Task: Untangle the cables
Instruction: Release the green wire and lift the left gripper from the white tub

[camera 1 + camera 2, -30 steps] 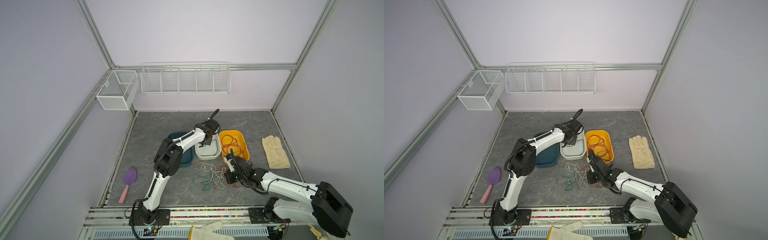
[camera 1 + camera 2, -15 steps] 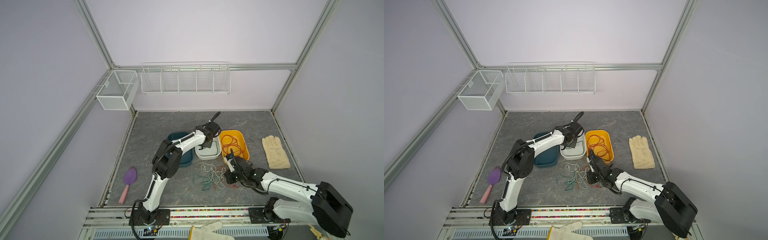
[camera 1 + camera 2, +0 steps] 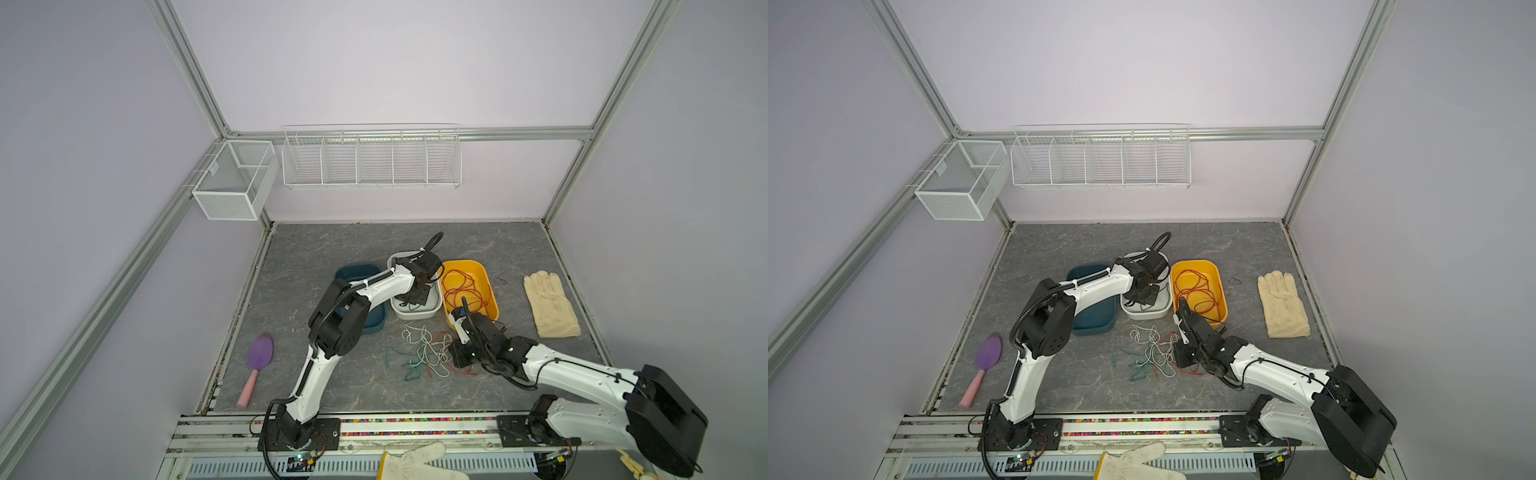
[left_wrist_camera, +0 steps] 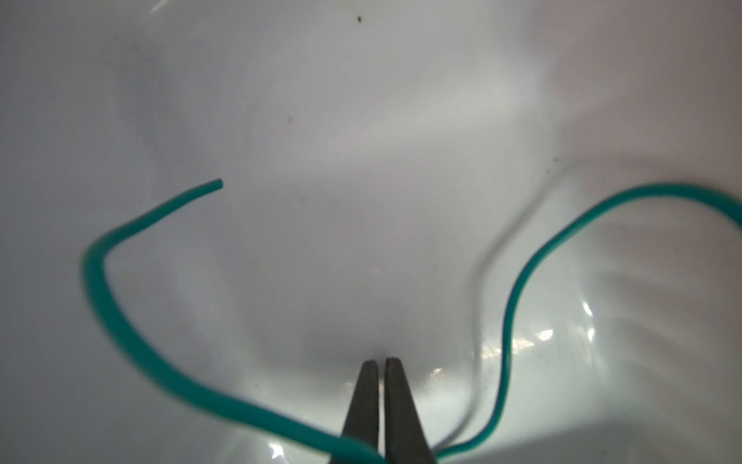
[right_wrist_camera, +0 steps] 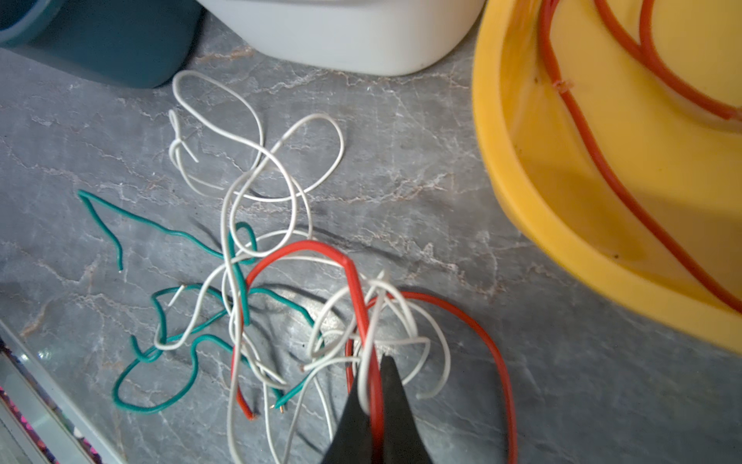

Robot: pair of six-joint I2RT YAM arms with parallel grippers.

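Observation:
The cables [image 3: 428,357] [image 3: 1154,353] lie as a loose tangle of white, green and red-orange wire on the grey table in both top views. My right gripper [image 3: 451,358] [image 5: 375,373] is at the tangle's right edge, shut on a red cable [image 5: 353,289], with a white loop hooked over one finger. My left gripper [image 3: 412,304] [image 4: 378,361] is down inside the white tray [image 3: 415,316]. It is shut on a green cable [image 4: 120,321] that curls over the tray floor on both sides. Another red cable [image 3: 463,291] lies coiled in the yellow tray [image 3: 491,286].
A teal tray [image 3: 357,270] stands left of the white one, under my left arm. A cream glove [image 3: 548,303] lies at the right, a purple trowel [image 3: 259,353] at the left, and a white glove [image 3: 415,461] on the front rail. Wire baskets [image 3: 370,162] hang on the back wall.
My left gripper has dropped from above the white tray down into it, bringing the green cable with it. The right arm and the tangle have not moved.

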